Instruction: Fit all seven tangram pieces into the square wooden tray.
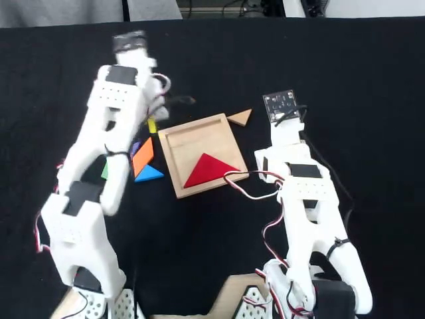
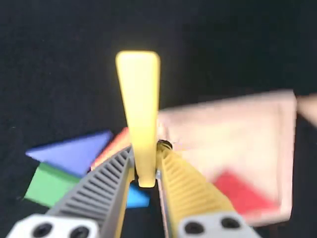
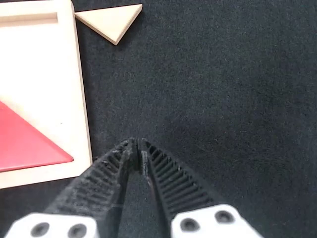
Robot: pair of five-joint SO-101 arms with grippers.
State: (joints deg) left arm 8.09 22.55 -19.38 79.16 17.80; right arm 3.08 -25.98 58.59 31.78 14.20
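The left claw (image 2: 146, 166) is clamped on a yellow piece (image 2: 138, 99) standing on edge, just beside the wooden tray (image 1: 192, 122), which holds a red triangle (image 1: 209, 169). To place it well, carry it over the tray's bare part, tip it flat and keep it off the rim. The right claw (image 3: 134, 148), closed and empty, sits over the black cloth (image 3: 223, 99) beside the tray.

You see seven tangram pieces (image 1: 208, 169), each a different colour, one wooden tray (image 1: 192, 143) and two arms (image 1: 106, 133).
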